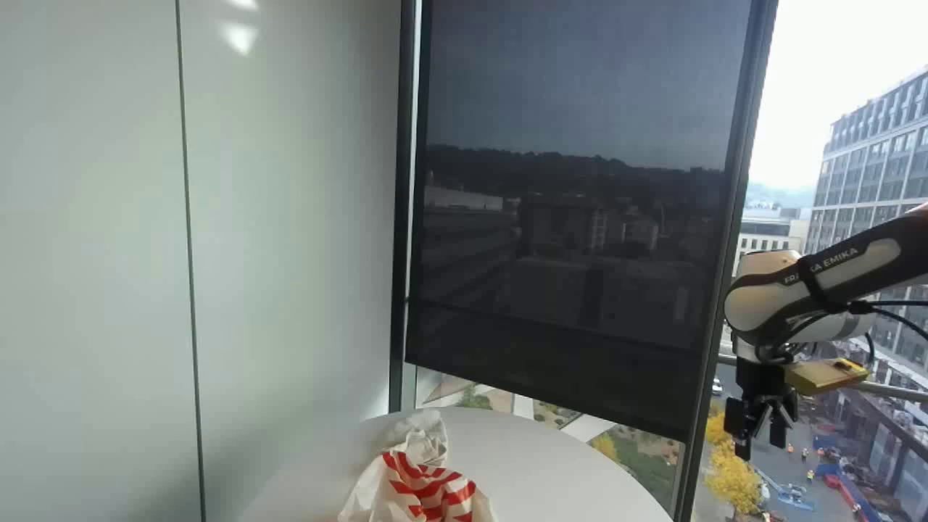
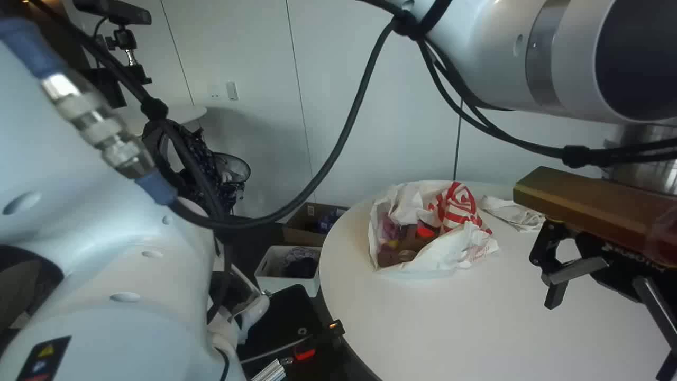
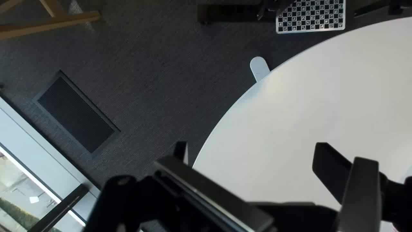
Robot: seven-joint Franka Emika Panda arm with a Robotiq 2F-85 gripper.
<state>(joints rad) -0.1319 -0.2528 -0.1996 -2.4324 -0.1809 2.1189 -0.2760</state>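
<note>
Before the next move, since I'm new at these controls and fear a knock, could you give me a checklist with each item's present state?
1. Pincer open with nothing in it: ok.
2. Pincer lined up over the white bag with red stripes: not ok; it hangs off to one side, apart from the bag.
3. Bag resting on the round table: ok.
4. Bag mouth open: ok; things show inside, among them a red-topped item.
5. All the contents recognisable: not ok; most are too blurred to name.
6. Crumpled white item free of the bag: cannot tell; it lies close, but no view settles whether they touch.
</note>
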